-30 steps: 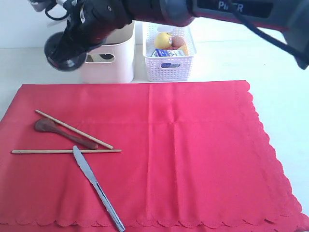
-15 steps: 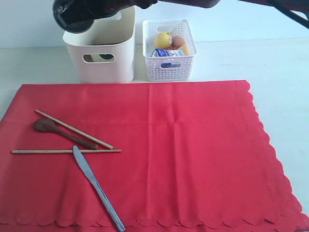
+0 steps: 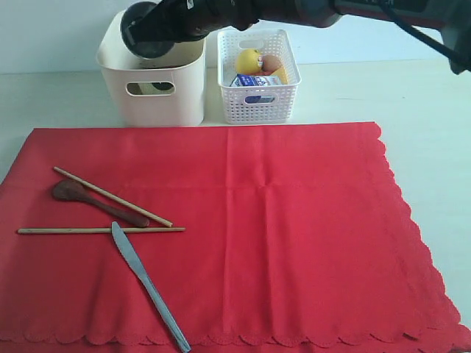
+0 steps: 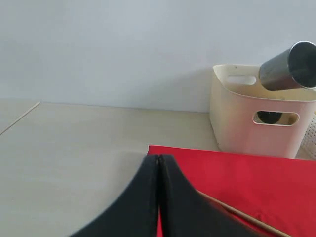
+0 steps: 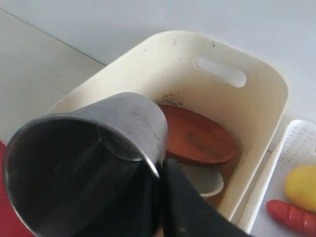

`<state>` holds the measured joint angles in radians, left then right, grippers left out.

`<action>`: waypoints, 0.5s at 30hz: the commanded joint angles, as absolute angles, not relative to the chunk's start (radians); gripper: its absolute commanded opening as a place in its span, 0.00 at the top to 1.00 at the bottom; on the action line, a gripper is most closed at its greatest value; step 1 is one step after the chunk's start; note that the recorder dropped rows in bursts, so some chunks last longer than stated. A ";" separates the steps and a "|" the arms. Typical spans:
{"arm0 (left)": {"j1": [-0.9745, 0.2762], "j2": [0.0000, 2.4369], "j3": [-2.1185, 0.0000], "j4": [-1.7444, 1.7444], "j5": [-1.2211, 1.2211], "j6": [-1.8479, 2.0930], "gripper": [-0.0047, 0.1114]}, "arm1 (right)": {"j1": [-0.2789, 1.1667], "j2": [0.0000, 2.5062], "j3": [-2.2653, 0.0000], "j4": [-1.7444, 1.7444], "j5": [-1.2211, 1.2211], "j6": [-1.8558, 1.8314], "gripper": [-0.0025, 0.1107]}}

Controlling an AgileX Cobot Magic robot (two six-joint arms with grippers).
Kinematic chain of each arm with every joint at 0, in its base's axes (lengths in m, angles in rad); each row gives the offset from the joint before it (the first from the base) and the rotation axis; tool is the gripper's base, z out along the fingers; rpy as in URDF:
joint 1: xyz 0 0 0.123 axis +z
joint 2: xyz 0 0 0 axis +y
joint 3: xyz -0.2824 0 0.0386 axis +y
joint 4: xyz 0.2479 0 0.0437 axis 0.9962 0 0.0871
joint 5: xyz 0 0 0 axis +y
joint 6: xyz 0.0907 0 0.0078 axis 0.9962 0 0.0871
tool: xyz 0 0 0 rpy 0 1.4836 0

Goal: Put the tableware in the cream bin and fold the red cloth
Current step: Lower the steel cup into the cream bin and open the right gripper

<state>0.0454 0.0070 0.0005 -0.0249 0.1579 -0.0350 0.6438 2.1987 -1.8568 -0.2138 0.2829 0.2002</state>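
one cup (image 3: 151, 33) is up in the air, and the right gripper (image 5: 161, 170) is clamped on its rim, one finger inside and one outside. the cup lies tipped on its side, mouth open toward the wrist camera. right below those jaws sits the bin (image 3: 163, 103), and down inside it the plate (image 5: 197, 138) lies tilted over the bowl (image 5: 206, 181). just beside the bin, off to the side of the jaws, stands the basket (image 3: 257, 103).

over to the left gripper (image 4: 158, 160): jaws pressed together, nothing between them, low above the table. the cloth (image 4: 247, 173) starts just past the tips, with a chopstick (image 4: 237, 215) lying on it close by. the bin and the cup are well ahead of these jaws.

out on the cloth, well apart from the right jaws, lie the second chopstick (image 3: 99, 230), the spoon (image 3: 70, 191) and the knife (image 3: 143, 283), the first chopstick alongside the spoon. the cloth lies spread flat.
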 commanded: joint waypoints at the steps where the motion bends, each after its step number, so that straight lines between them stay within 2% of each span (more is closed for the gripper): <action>1: 0.048 0.000 0.000 -0.027 0.152 -0.032 0.95 | 0.632 2.212 -1.854 -0.213 0.266 0.237 0.98; 7: 0.048 0.000 0.000 -0.027 0.152 -0.032 0.95 | 0.632 2.217 -1.854 -0.222 0.293 0.237 0.96; 11: 0.048 0.000 0.000 -0.027 0.152 -0.032 0.95 | 0.632 2.217 -1.854 -0.222 0.301 0.237 0.81; 15: 0.048 0.000 0.000 -0.027 0.152 -0.032 0.95 | 0.632 2.217 -1.854 -0.220 0.305 0.237 0.58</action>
<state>0.0454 0.0070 0.0005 -0.0249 0.1579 -0.0350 0.6384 2.2191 -1.8568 -0.2138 0.3020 0.2318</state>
